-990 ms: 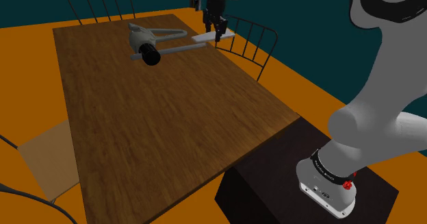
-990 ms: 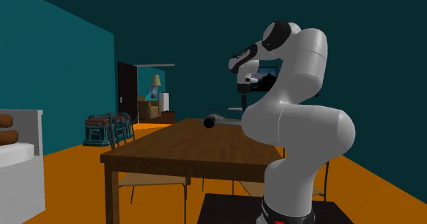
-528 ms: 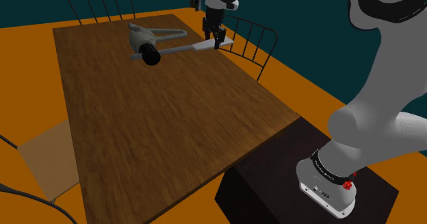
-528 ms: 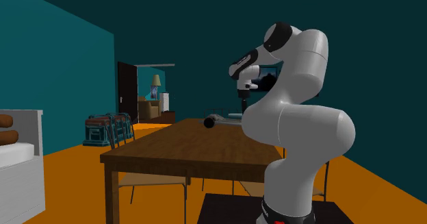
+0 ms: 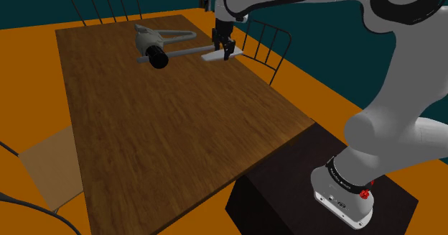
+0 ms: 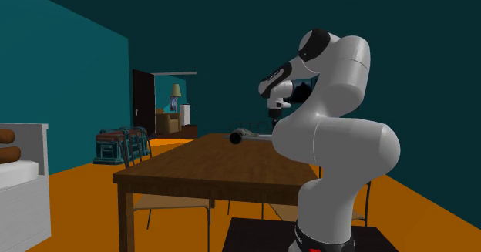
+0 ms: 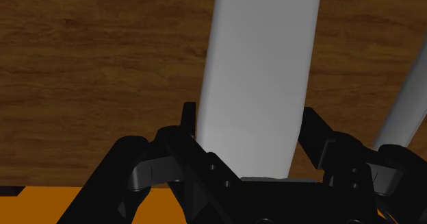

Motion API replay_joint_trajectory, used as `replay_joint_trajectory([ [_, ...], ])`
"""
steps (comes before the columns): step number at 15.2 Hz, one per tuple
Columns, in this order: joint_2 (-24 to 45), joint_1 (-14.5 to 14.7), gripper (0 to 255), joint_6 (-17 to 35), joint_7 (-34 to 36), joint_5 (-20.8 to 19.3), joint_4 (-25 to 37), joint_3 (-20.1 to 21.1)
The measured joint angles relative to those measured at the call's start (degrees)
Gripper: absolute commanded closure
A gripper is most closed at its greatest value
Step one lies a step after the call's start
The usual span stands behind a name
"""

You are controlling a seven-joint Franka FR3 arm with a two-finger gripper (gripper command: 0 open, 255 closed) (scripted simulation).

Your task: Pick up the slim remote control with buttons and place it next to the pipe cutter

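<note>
Your shoulder view has the gripper [image 5: 225, 52] holding the pale remote [image 5: 212, 55] low over the table [image 5: 165, 133], just beside the pipe cutter [image 5: 153, 45]; touchdown is hard to judge. Your wrist view shows the fingers [image 7: 189, 123] clasping the remote [image 7: 260, 79]. Pickup looks done; release remains.

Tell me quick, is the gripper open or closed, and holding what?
Gripper: closed, holding the slim flat pale grey remote control.

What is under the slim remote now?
The brown wooden table lies under the pale grey remote, which the claw clasps. The claw covers the remote's near end, so what lies beneath that end cannot be seen.
</note>
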Motion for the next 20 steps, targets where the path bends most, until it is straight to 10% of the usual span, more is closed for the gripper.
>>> replay_joint_trajectory([
  [17, 3.53, 1.17, 255, 6.46, 2.21, -3.52, -3.97, -2.81],
  [18, 3.53, 1.17, 0, 6.47, 2.21, -3.52, -3.98, -2.82],
  [20, 3.52, 1.17, 0, 6.47, 2.21, -3.52, -3.98, -2.81],
])
